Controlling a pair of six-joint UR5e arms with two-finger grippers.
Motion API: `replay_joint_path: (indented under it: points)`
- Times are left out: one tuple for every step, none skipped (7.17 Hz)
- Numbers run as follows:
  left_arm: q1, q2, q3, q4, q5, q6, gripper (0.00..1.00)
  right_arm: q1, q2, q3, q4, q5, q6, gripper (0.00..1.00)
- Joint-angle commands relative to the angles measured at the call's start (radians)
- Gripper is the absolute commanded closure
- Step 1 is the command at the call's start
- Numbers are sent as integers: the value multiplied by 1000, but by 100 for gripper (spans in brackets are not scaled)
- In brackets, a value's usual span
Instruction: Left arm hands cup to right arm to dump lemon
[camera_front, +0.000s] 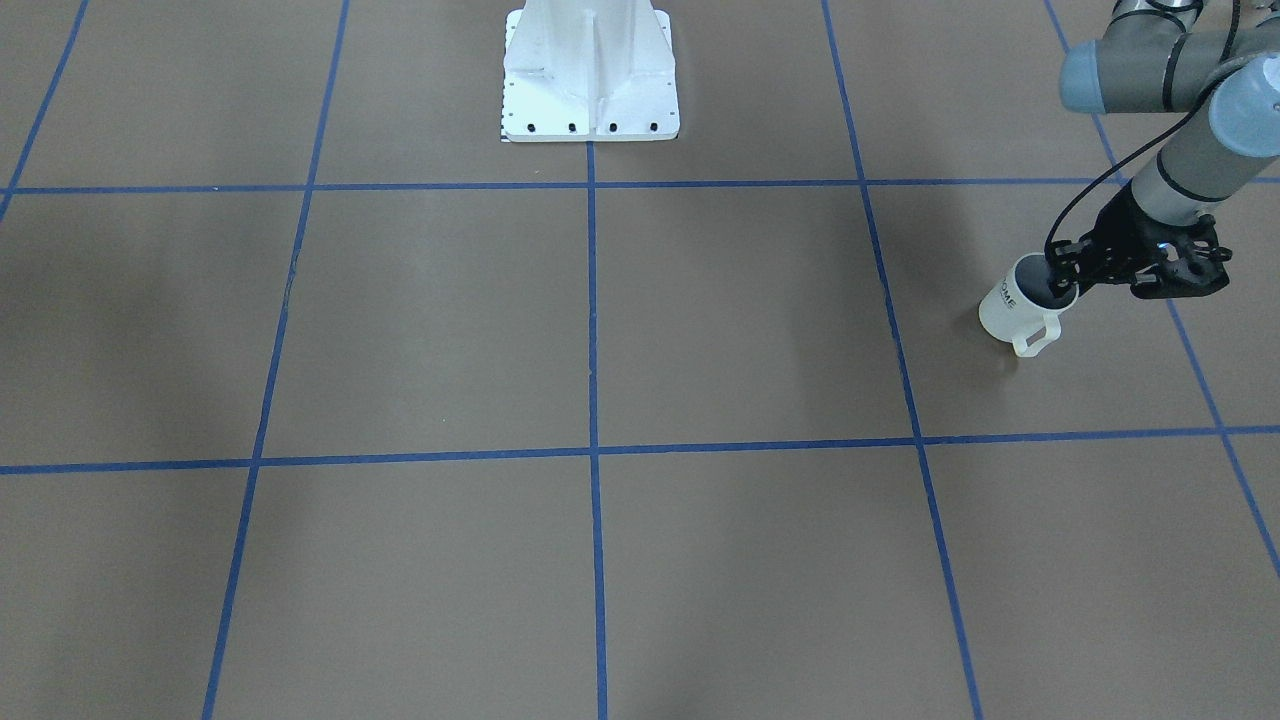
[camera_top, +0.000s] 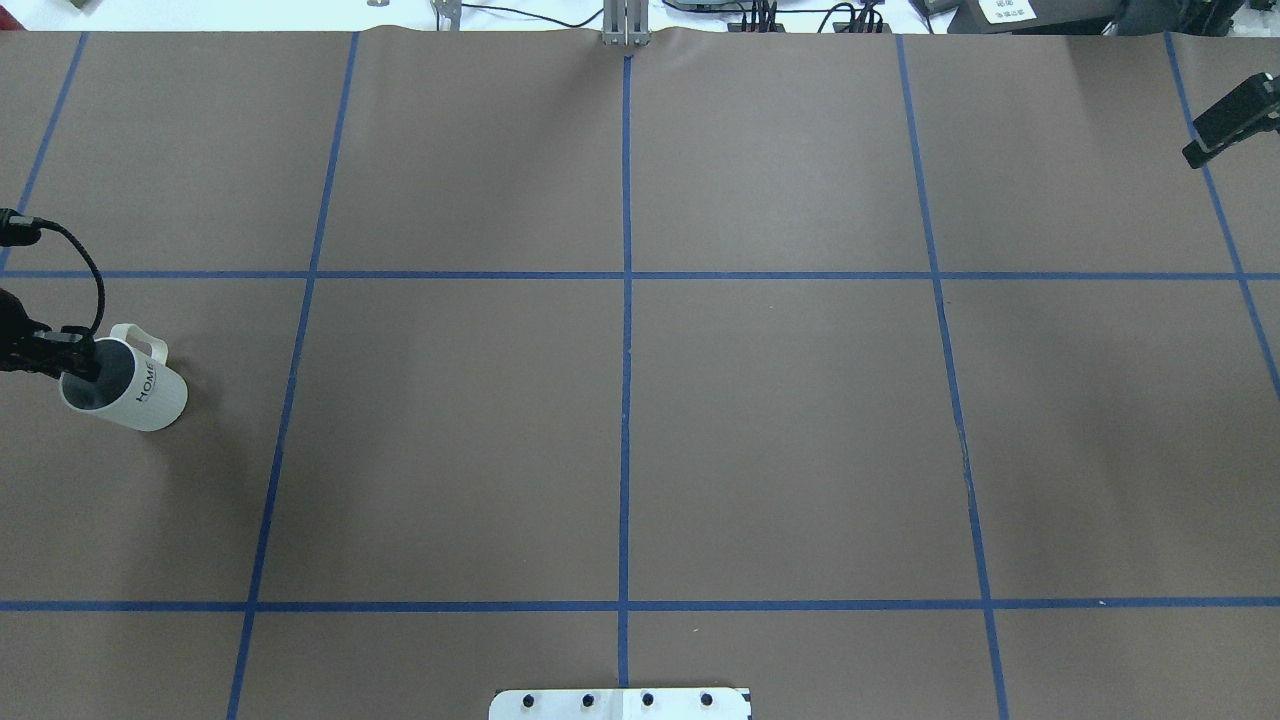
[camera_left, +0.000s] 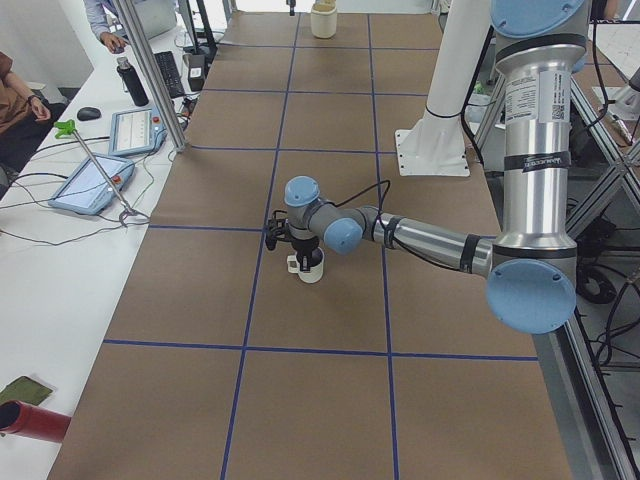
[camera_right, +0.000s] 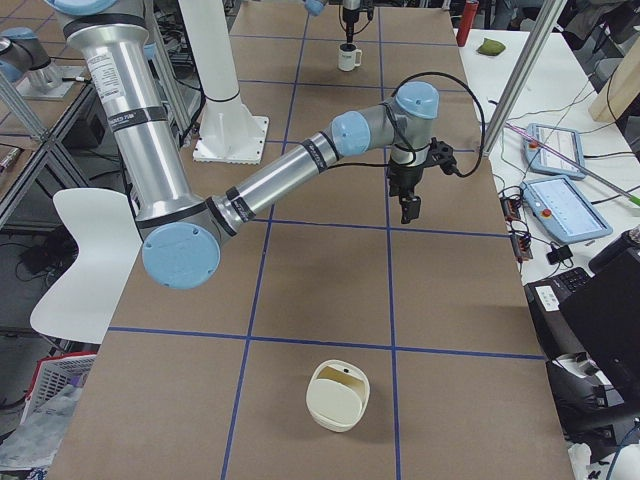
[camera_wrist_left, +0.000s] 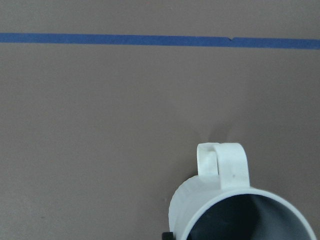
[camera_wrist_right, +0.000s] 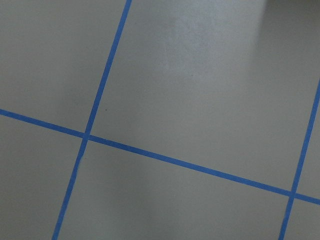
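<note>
The white cup (camera_front: 1015, 305) with black "HOME" lettering (camera_top: 147, 383) sits at my far left, handle towards the operators' side. My left gripper (camera_front: 1063, 277) is at its rim, one finger inside the mouth and one against the outer wall, opening. The left wrist view shows the cup's handle and grey inside (camera_wrist_left: 235, 210). The lemon is hidden; the cup's inside looks dark. My right gripper (camera_right: 408, 205) hangs above the table at my far right, only its black body showing in the overhead view (camera_top: 1228, 122); I cannot tell whether it is open.
The white robot base (camera_front: 590, 80) stands at the table's middle on the robot's side. A cream container (camera_right: 337, 397) stands upright at the table's right end. Tablets and cables (camera_left: 95, 180) lie on the operators' white bench.
</note>
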Motion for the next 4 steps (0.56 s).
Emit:
replay_joint_path:
  points:
    - [-6,2,-17,0,-9,4,0,0,0,-6,0,0,0,0]
    - [-12,3,-45,24,-13,5,0,0,-2,-7,-3,0,-1,0]
    - [-13,-1,-104,117,-14,13,0,0,-3,-9,-5,-2,-1,0]
    - [-26,0,-170,218,-14,101,0,3,-7,-10,-9,-2,-4,0]
